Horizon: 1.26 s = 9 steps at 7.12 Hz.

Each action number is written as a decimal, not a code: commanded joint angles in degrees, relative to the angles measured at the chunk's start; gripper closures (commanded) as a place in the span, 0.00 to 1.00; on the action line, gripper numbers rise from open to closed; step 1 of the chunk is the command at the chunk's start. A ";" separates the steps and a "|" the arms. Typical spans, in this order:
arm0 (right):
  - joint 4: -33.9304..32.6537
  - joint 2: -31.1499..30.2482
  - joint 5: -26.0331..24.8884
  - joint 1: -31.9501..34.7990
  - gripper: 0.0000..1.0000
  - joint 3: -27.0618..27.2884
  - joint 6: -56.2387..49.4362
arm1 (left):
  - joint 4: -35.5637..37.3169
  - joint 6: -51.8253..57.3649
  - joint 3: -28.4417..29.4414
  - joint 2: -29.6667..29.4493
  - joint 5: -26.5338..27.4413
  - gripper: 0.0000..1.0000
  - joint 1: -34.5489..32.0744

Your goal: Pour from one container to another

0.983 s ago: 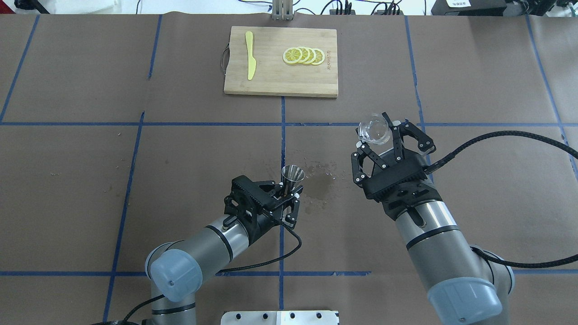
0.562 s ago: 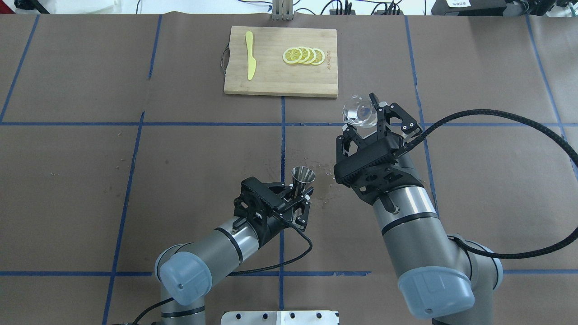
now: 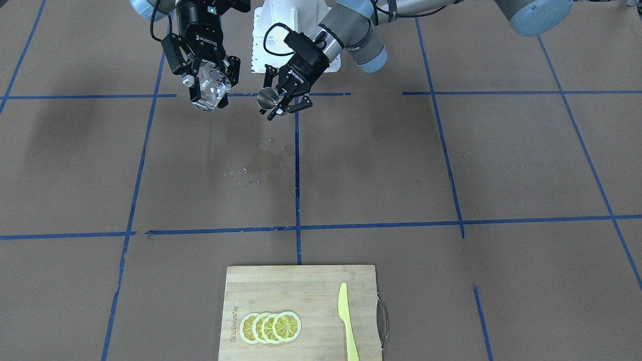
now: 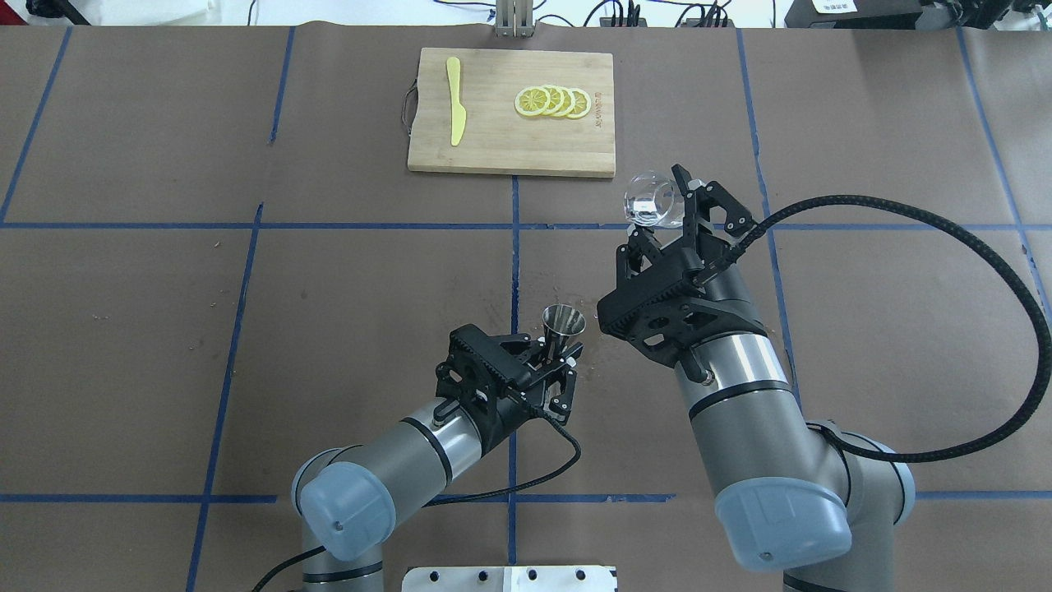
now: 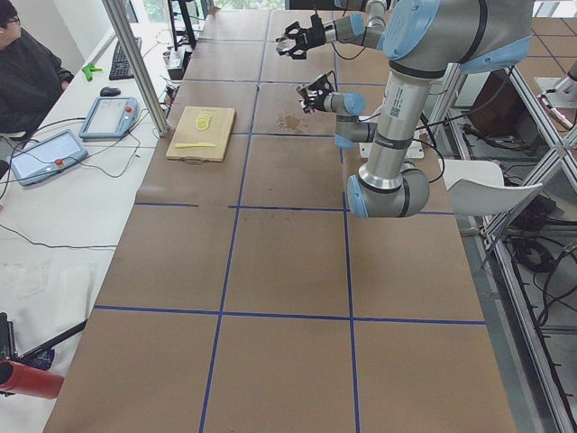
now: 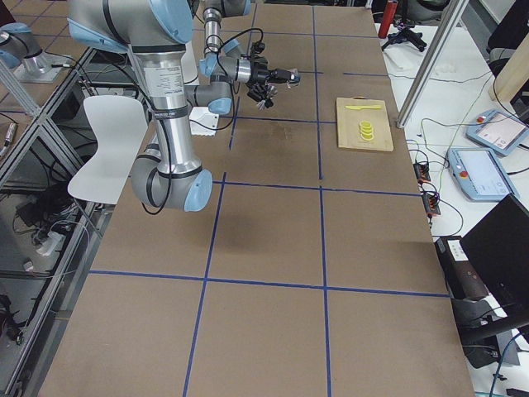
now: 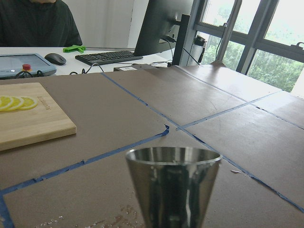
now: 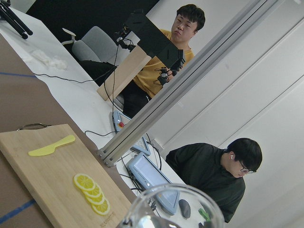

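**Both end effectors gripping, vessels apart**

The right end effector [image 4: 664, 207] is clamped on the cup [image 4: 649, 200], which is tipped sideways right of centre in the overhead view. The left end effector [image 4: 555, 353] pinches the jigger [image 4: 562, 322] upright at centre, over the surface [image 4: 329, 288]. "ROBOTIQ" reads on both. The right arm is raised with its wrist angled; the left forearm reaches low.

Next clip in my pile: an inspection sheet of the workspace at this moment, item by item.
Surface: table in brown paper, blue tape grid; wet patch near the middle.
Job's things: glass cup tilted in the air, apart from the upright jigger.
Clutter: cutting board with lemon slices and yellow knife.
Grippers: right gripper shut on glass cup; left gripper shut on jigger.
Cables: black cable loops wide from the right wrist.
Surroundings: seated person, tablets beyond the table.
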 commanded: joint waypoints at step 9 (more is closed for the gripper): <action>-1.50 -0.42 -5.48 -2.63 1.00 -1.73 -4.84 | -0.18 0.00 2.53 -3.67 0.18 1.00 0.17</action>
